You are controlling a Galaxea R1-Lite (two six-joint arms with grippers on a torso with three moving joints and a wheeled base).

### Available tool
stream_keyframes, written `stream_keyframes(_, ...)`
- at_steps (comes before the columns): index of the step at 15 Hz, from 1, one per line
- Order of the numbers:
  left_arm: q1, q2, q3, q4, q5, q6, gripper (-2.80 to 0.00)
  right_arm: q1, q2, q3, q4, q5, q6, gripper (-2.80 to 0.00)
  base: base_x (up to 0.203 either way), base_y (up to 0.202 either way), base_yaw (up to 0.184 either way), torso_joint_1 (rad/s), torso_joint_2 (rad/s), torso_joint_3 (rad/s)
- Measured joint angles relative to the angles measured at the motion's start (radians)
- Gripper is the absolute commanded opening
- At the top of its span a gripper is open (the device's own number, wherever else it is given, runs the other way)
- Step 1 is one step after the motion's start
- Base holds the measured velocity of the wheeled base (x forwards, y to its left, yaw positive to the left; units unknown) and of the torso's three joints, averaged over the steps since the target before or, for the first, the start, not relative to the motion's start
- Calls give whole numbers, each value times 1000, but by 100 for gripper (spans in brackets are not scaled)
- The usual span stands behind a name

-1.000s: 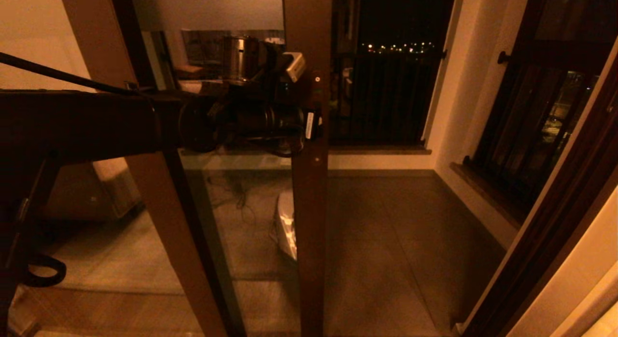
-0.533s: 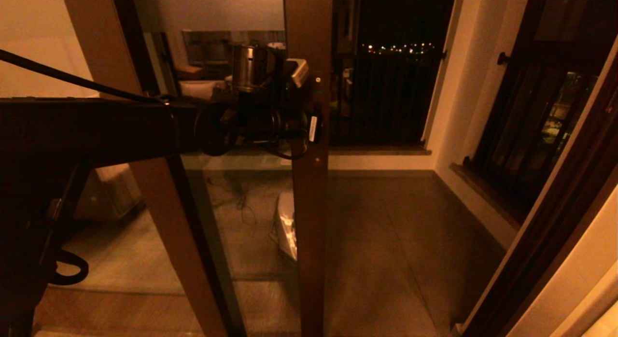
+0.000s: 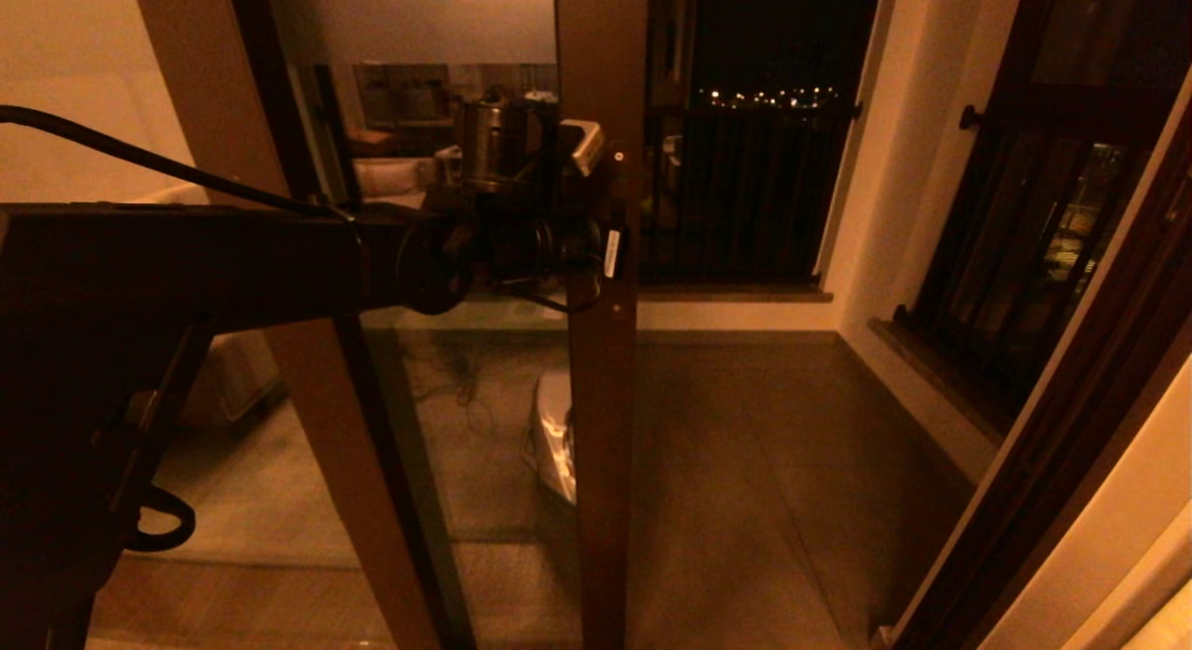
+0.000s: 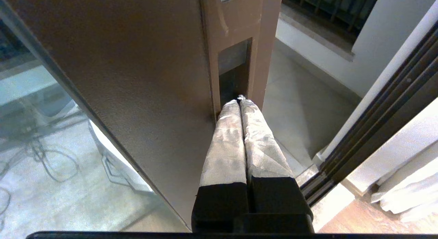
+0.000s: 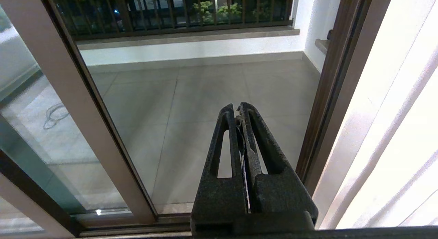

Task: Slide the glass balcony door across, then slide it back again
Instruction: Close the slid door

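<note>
The glass balcony door (image 3: 466, 408) stands partly across the doorway, its brown stile (image 3: 601, 445) upright in the middle of the head view. My left arm reaches in from the left at handle height, and the left gripper (image 3: 610, 251) rests against the stile. In the left wrist view the left gripper (image 4: 239, 98) is shut, its taped fingers (image 4: 226, 143) pressed together with their tips pushed into the dark recessed handle slot (image 4: 234, 69). Nothing sits between the fingers. The right gripper (image 5: 237, 107) is shut and empty, hanging before the open part of the doorway.
A second brown-framed glass panel (image 3: 307, 399) leans on the left, behind my arm. Right of the stile lies open tiled balcony floor (image 3: 745, 464), with a dark barred window (image 3: 745, 194) beyond. The dark outer door frame (image 3: 1052, 464) and a white curtain (image 5: 393, 129) bound the right.
The door stile has shifted a little to the right, and my left arm has moved right with it, fingertips staying in the handle slot.
</note>
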Motion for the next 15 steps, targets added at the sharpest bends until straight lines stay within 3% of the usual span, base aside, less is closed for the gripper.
stream_keyframes(15, -79, 41, 0, -102, -1, 0, -280, 0, 0, 0, 0, 0, 0, -280, 0, 0, 0, 0, 0, 0)
